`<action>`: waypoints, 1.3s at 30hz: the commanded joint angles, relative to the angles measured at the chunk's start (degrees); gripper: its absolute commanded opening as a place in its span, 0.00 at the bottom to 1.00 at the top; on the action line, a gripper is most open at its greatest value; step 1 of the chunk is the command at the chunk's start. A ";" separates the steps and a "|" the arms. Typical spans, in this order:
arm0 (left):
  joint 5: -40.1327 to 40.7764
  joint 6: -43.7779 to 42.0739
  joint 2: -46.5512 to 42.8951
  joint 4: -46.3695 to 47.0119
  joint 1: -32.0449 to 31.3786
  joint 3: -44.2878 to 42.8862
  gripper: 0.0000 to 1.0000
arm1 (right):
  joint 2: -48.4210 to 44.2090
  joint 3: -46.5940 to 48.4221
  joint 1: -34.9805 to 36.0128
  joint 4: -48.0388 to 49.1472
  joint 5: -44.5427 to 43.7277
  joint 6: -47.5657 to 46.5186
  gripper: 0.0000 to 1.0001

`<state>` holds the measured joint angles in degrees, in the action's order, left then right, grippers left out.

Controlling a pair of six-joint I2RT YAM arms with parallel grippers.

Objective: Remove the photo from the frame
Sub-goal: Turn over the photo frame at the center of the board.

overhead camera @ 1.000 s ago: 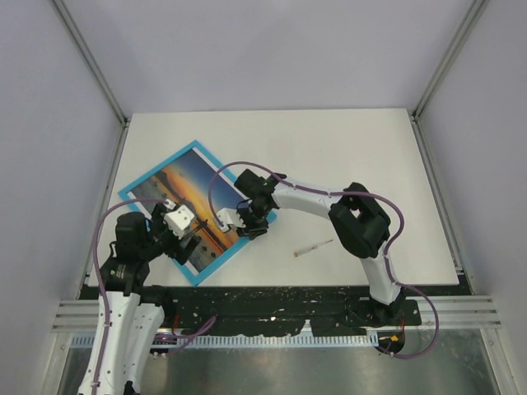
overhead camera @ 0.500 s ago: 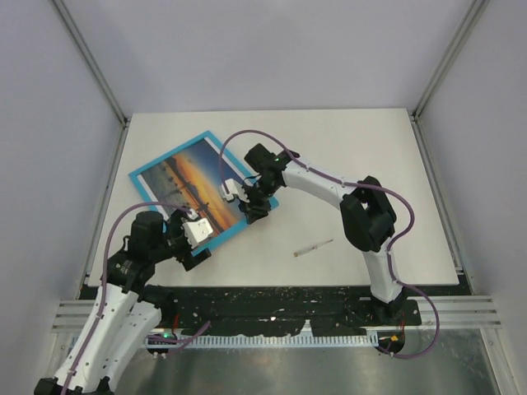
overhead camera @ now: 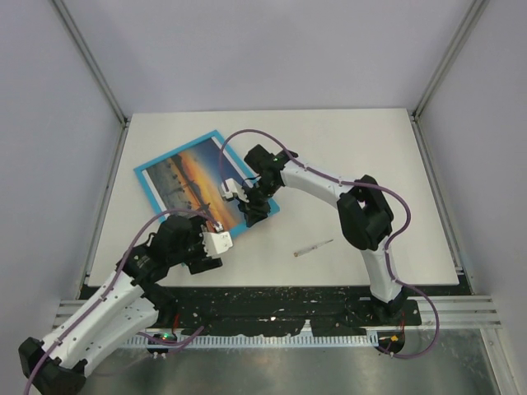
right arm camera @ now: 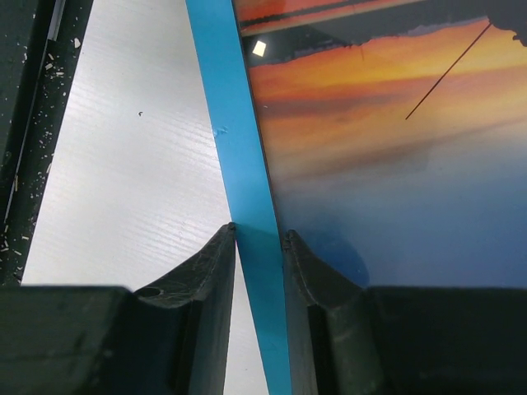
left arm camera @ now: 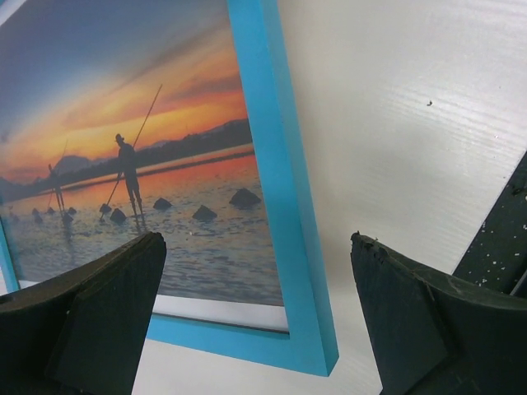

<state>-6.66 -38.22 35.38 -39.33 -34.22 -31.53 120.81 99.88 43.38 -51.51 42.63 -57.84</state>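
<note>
The light-blue frame (overhead camera: 149, 183) is tilted at the left, its right edge raised off the white table, with the sunset photo (overhead camera: 194, 174) still in it, face up. My right gripper (overhead camera: 249, 209) is shut on the frame's right edge; in the right wrist view its jaws pinch the blue bar (right arm camera: 221, 99) beside the photo (right arm camera: 387, 123). My left gripper (overhead camera: 216, 234) is open and empty at the frame's near corner. In the left wrist view that corner (left arm camera: 317, 350) and the photo (left arm camera: 140, 164) lie between the spread fingers (left arm camera: 90, 321), untouched.
A thin pen-like stick (overhead camera: 314, 246) lies on the table right of the frame. The black table edge (overhead camera: 272, 296) runs along the near side by the arm bases. Grey walls enclose the left, back and right.
The frame has turned and slid away from the near edge, held by the right gripper. The left gripper has come off the picture and moved right, to the frame's near corner.
</note>
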 commanded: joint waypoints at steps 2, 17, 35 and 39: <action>8.94 -2.91 2.24 6.01 -4.27 2.60 0.99 | -0.93 3.66 -0.57 -0.26 3.86 2.82 0.08; 18.42 -5.72 4.35 17.53 -10.87 9.55 1.00 | -0.84 5.77 -1.01 -1.31 5.09 4.14 0.08; 25.20 -7.57 0.66 24.57 -12.89 16.15 0.58 | -0.14 8.93 -1.10 -2.90 5.62 4.76 0.08; 26.17 -7.92 0.13 24.74 -12.98 16.06 0.44 | -0.23 9.28 -1.01 -3.07 5.36 4.93 0.08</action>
<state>18.11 -45.58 36.32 -17.30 -46.81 -15.55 122.04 105.49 42.89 -54.87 45.67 -54.92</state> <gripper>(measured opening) 0.493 0.316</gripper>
